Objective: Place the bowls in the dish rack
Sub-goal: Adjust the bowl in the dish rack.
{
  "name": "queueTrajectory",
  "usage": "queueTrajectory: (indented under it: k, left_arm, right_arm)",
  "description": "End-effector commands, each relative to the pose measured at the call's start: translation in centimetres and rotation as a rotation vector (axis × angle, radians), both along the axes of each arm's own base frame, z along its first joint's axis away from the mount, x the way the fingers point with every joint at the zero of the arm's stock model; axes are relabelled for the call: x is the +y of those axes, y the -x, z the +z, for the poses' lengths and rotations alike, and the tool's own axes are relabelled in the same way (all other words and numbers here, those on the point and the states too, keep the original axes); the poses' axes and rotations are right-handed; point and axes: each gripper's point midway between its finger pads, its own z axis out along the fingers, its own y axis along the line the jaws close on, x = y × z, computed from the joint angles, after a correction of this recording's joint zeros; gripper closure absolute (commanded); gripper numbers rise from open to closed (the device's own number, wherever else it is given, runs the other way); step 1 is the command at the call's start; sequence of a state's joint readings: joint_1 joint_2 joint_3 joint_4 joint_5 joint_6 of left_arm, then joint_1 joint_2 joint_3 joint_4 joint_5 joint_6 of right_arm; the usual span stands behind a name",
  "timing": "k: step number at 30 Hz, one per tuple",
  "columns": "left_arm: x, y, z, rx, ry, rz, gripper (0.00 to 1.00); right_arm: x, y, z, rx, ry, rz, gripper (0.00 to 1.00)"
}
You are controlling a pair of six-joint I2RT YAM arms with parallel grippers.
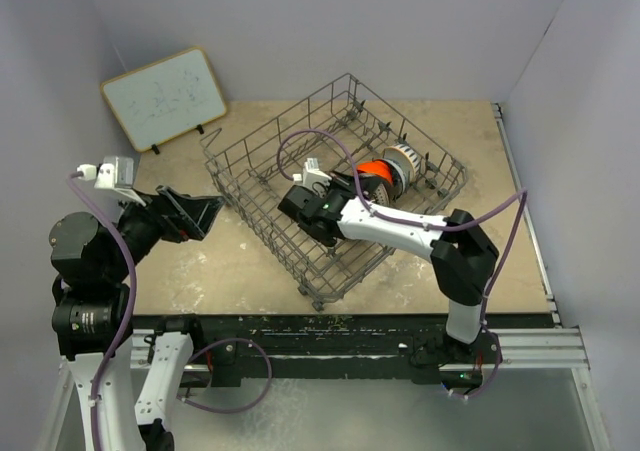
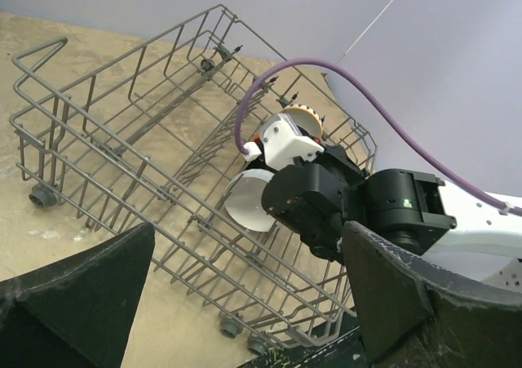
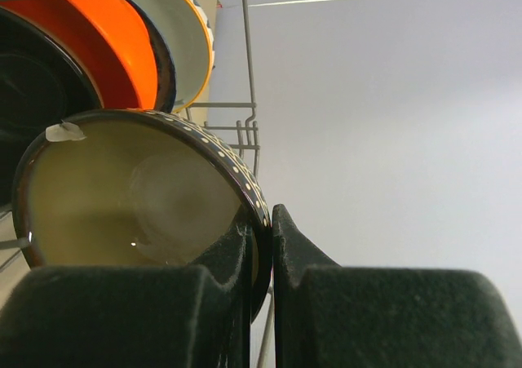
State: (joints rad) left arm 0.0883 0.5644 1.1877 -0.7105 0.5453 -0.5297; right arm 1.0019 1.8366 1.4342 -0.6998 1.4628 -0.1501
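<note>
The right gripper (image 3: 263, 221) is pinching the rim of the brown bowl (image 3: 130, 197) between its fingers, inside the dish rack (image 3: 247, 58). Beyond the fingertips, a black bowl (image 3: 33, 82), an orange bowl (image 3: 106, 33) and a pale bowl (image 3: 183, 33) are already standing racked, so loading is looking well along. The right arm is reaching low and leftward. The left gripper (image 2: 245, 303) is hanging wide open outside the rack.

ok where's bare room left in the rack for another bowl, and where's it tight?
Free: left half of the dish rack, tines bare from the whiteboard corner to the white bowl. Bare table right of the rack too. Crowded: far-right row, where orange bowl and patterned bowl stand and the right gripper grips the brown bowl beside them.
</note>
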Motion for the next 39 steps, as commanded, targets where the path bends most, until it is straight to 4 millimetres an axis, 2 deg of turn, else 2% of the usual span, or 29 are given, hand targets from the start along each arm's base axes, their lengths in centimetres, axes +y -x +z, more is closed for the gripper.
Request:
queueTrajectory:
  k: [1, 3, 4, 6, 10, 12, 15, 21, 25, 28, 39]
  left_arm:
    - [-0.6, 0.9, 1.3, -0.048, -0.011, -0.037, 0.01]
    - [-0.5, 0.9, 1.3, -0.047, -0.015, -0.035, 0.01]
    - [-0.5, 1.0, 1.4, -0.049, -0.017, -0.035, 0.01]
    - [-0.6, 1.0, 1.5, -0.051, -0.018, -0.037, 0.01]
    - [-0.6, 1.1, 1.7, -0.056, -0.022, -0.043, 0.01]
    - [-0.6, 1.0, 1.8, -0.053, -0.025, -0.041, 0.01]
    - [-0.6, 1.1, 1.9, -0.057, -0.027, -0.040, 0.01]
    - [-0.5, 0.9, 1.8, -0.056, -0.023, -0.037, 0.01]
    - [-0.5, 1.1, 1.9, -0.063, -0.020, -0.036, 0.01]
    - [-0.5, 1.3, 2.0, -0.065, -0.023, -0.031, 0.01]
    - [-0.2, 1.5, 2.0, -0.066, -0.027, -0.012, 0.01]
  right_arm:
    - [-0.4, 0.1, 3.1, -0.131, 0.006, -0.048, 1.00]
    - [-0.2, -0.1, 2.8, -0.140, 0.002, -0.049, 0.99]
    - [-0.2, -0.1, 2.7, -0.145, 0.010, -0.049, 0.95]
    - [0.0, -0.2, 2.5, -0.167, 0.025, -0.050, 0.81]
    - [0.4, -0.5, 2.1, -0.190, 0.023, -0.045, 0.44]
    - [0.4, -0.6, 2.2, -0.201, -0.016, -0.045, 0.34]
    - [0.3, -0.5, 2.9, -0.211, -0.077, -0.048, 0.24]
    - [0.0, -0.1, 3.3, -0.169, -0.198, -0.056, 0.18]
    - [1.9, -0.7, 1.2, -0.007, -0.323, 0.043, 0.15]
    - [3.3, -0.8, 0.7, 0.050, -0.444, 0.134, 0.14]
    - [5.8, -2.8, -2.5, 0.146, -0.492, 0.194, 0.15]
